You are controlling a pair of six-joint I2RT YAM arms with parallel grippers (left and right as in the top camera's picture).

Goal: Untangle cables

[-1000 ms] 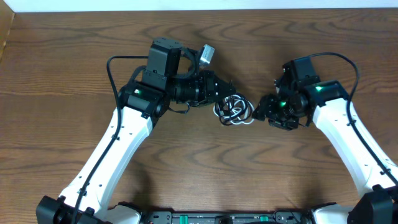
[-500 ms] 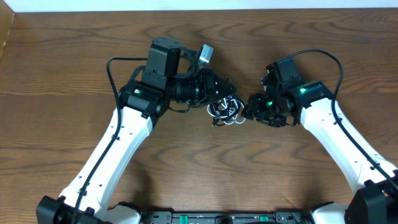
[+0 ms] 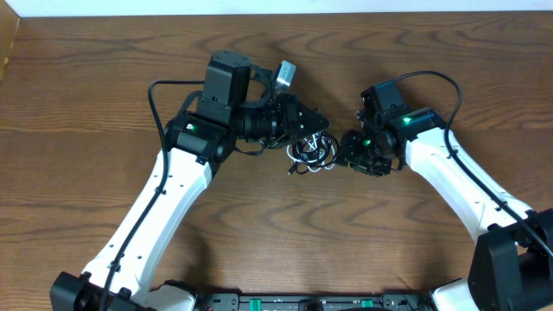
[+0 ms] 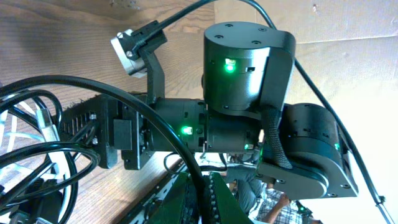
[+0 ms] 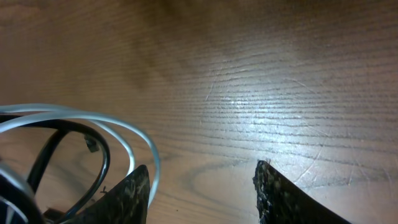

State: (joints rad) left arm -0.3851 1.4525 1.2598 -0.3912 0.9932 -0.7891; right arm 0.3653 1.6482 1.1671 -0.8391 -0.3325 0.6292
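The cables [image 3: 311, 154], black and white cords, hang as one small tangled bundle from my left gripper, above the wooden table between the two arms. My left gripper [image 3: 315, 134] sits at the bundle's upper edge. In the left wrist view its black fingers [image 4: 204, 198] are shut on a black cable [image 4: 186, 149] that runs up between them, and more loops [image 4: 37, 155] hang at the left. My right gripper [image 3: 346, 155] is at the bundle's right edge. In the right wrist view its fingers [image 5: 202, 186] are open, with a white loop [image 5: 134, 134] and a black loop [image 5: 102, 155] by the left finger.
The wooden table [image 3: 276, 233] spreads all around the bundle. A white wall edge [image 3: 276, 7] runs along the back. The right arm's motor housing [image 4: 249, 74] fills the left wrist view close to the left gripper.
My right gripper has moved left, up to the bundle's right edge. The bundle has shifted slightly left. My left arm has hardly moved.
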